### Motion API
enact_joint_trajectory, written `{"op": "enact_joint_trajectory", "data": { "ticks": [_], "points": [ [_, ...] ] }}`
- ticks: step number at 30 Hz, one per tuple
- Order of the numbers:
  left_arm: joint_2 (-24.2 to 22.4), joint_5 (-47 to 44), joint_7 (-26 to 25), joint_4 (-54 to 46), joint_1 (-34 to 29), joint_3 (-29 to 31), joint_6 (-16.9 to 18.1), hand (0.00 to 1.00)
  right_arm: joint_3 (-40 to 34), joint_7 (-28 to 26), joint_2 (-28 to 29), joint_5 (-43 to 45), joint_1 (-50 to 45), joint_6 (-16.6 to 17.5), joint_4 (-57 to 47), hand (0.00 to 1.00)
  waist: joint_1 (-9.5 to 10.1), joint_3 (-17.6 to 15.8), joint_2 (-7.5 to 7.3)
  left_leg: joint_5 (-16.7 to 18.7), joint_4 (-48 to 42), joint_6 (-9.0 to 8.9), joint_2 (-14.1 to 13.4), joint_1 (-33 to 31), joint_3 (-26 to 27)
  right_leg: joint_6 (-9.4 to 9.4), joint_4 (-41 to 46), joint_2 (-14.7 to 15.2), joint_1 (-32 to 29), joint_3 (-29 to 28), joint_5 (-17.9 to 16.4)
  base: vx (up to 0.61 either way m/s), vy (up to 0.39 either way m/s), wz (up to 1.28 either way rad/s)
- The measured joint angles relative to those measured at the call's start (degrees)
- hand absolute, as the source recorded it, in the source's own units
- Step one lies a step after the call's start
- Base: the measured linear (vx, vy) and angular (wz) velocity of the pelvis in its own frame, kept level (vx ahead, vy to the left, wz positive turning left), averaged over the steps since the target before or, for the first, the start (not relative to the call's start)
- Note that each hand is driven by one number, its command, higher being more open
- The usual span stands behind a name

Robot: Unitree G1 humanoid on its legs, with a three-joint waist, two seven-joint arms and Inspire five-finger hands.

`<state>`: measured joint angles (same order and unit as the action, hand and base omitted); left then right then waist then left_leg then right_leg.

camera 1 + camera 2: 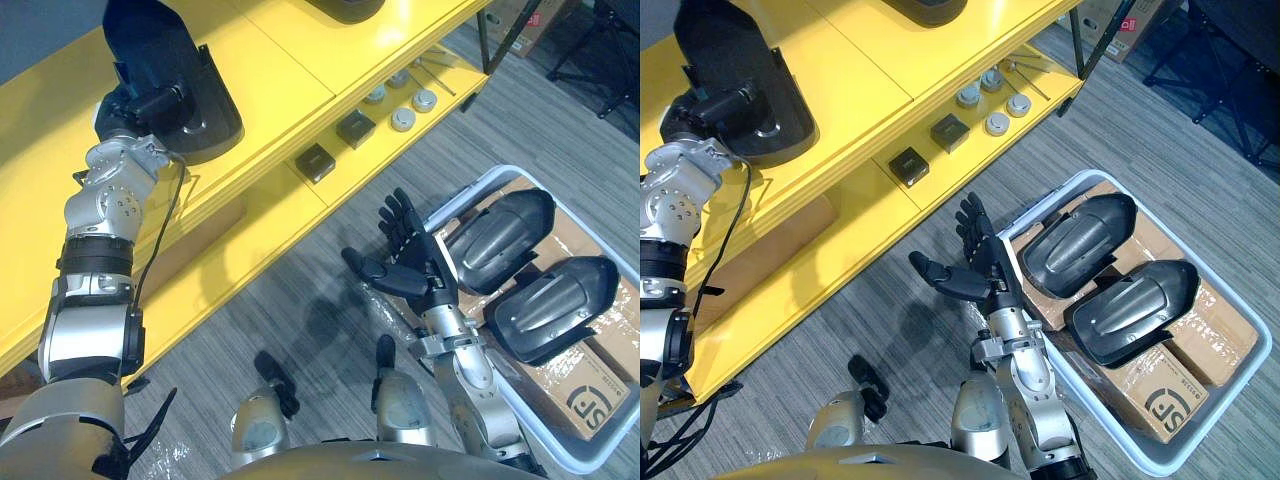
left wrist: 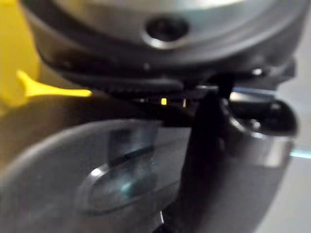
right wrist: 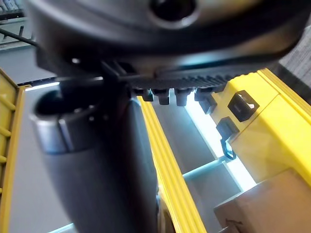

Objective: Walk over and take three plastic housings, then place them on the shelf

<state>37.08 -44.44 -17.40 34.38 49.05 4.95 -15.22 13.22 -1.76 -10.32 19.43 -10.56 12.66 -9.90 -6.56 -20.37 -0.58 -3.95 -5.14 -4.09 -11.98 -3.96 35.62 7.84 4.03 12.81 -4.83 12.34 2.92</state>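
Upper left of the frame, the left hand [image 1: 135, 105] sits on a dark, glossy plastic housing [image 1: 195, 100] tilted over the yellow shelf [image 1: 290, 60]; its grip, can't tell. The left wrist view gives that shell close up, smooth with an oval recess. Centre frame, the right hand [image 1: 415, 268] hangs over the floor, fingers straight, thumb spread, holding nothing. The right eye view takes in the whole grey bin [image 1: 465, 197], lower right: two more housings [image 1: 1080, 240] side by side on cardboard boxes [image 1: 1160, 400]
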Motion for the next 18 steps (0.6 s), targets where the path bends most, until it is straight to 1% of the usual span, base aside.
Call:
{"op": "enact_joint_trajectory", "data": {
  "ticks": [6, 11, 12, 18],
  "points": [
    [1.06, 2.32, -1.96, 0.02, 0.22, 0.73, 0.18, 1.0, 0.59, 0.03, -0.03, 0.02, 0.16, 0.0, -0.2, 1.0, 0.02, -0.46, 0.11, 0.0, -0.01, 0.0, 0.0, 0.01, -0.05, 0.0, -0.01, -0.01, 0.08, 0.04, 0.0, 0.0, 0.0, 0.0],
    [1.82, 2.5, -2.23, 1.4, 0.3, 1.15, -0.47, 1.0, 1.2, -0.03, -0.04, 0.04, -0.16, -1.03, -1.39, 1.0, 0.0, -0.47, 0.12, -0.01, 0.01, 0.01, 0.0, 0.53, -0.7, 0.0, -0.13, -0.01, 1.17, 0.67, 0.0, -0.01, 0.006, 0.05],
    [1.86, 2.59, -2.32, 1.43, 0.3, 1.78, -1.08, 1.0, 1.51, -0.03, -0.04, 0.04, -0.21, -1.02, -1.65, 1.0, 0.02, -0.47, 0.12, -0.03, 0.01, 0.03, 0.0, 0.59, -0.9, 0.0, -0.17, -0.01, 1.38, 0.85, 0.0, -0.02, 0.008, 0.07],
    [2.25, 6.44, -1.77, 2.15, 0.28, 2.95, -1.4, 1.0, 3.44, -0.07, 0.03, 0.01, -1.42, -1.11, -1.66, 1.0, 0.33, -0.45, 0.14, -0.19, 0.64, -0.01, 0.3, 2.57, -1.2, 0.0, -1.15, 0.0, 3.71, 1.4, 0.0, -0.01, 0.003, 0.02]
  ]
}}
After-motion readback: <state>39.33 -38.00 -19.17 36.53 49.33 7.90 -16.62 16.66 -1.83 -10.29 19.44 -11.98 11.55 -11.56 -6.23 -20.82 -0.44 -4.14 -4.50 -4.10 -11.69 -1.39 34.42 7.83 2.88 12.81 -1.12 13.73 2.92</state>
